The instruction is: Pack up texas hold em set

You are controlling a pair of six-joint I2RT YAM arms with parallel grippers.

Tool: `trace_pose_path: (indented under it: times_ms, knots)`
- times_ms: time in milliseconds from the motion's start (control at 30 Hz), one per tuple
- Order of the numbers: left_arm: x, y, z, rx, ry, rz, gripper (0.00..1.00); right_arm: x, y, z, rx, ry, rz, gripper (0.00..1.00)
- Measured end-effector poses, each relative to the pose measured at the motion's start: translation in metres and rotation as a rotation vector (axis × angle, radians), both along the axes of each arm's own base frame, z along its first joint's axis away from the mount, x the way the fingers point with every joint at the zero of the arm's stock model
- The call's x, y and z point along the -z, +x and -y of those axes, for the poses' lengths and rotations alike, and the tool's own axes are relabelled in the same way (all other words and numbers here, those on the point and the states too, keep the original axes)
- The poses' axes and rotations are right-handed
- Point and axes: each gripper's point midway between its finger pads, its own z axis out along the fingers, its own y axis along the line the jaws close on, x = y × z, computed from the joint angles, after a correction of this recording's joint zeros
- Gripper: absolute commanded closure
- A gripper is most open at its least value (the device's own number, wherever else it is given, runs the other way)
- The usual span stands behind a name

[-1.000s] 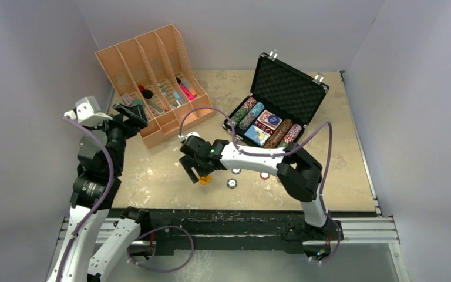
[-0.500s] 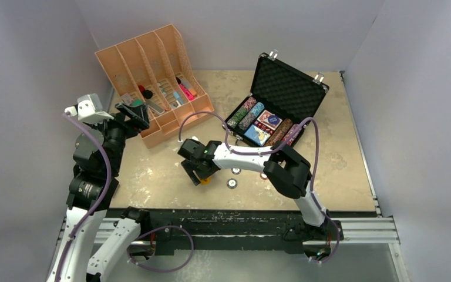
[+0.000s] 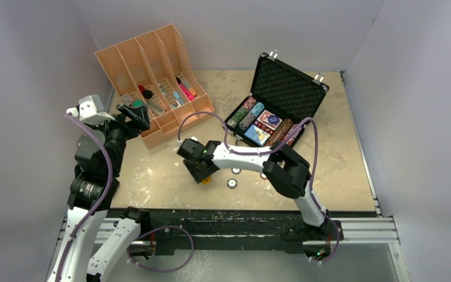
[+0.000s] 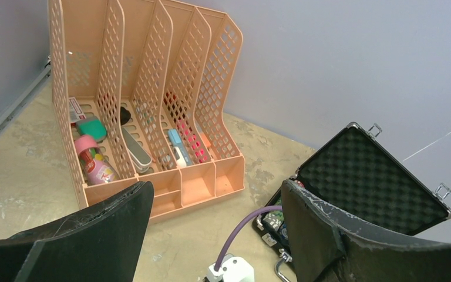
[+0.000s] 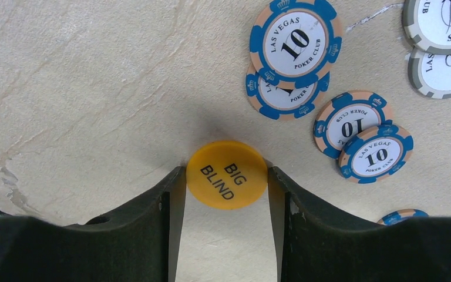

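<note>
The black briefcase [image 3: 288, 88] stands open at the back right, its foam lid up, with rows of striped chips [image 3: 252, 114] and card decks inside. It also shows in the left wrist view [image 4: 364, 176]. My right gripper [image 3: 199, 175] is down on the table, shut on a yellow "BIG BLIND" button [image 5: 227, 174] that lies flat; both fingertips [image 5: 176, 188] touch its edges. Several blue "10" chips [image 5: 296, 41] and grey chips [image 5: 443, 23] lie loose just beyond it. My left gripper [image 3: 135, 114] is open and empty, raised near the orange organiser.
The orange slotted organiser [image 3: 152, 76] stands at the back left with small items in its slots, and also shows in the left wrist view [image 4: 152, 117]. Loose chips [image 3: 232, 183] lie near the table's front. A purple cable loops over the right arm. Walls enclose the table.
My right gripper has moved down and closed on the yellow button, and the right arm's elbow has swung left. The left arm has barely moved.
</note>
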Motion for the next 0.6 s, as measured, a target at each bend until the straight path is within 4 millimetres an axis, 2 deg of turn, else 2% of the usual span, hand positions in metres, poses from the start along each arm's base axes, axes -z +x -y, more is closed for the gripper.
trace_pose_path:
  times_ms: [367, 467, 600]
  knots:
    - [0.004, 0.001, 0.0, 0.0, 0.002, -0.009, 0.21, -0.006, 0.003, 0.004, 0.045, 0.005, 0.022, 0.48]
    - [0.008, 0.002, 0.001, 0.0, 0.004, -0.021, 0.21, -0.02, 0.008, 0.006, 0.069, 0.023, 0.049, 0.48]
    - [0.011, 0.005, 0.001, 0.0, 0.006, -0.029, 0.21, -0.05, 0.02, 0.012, 0.116, 0.07, 0.097, 0.47]
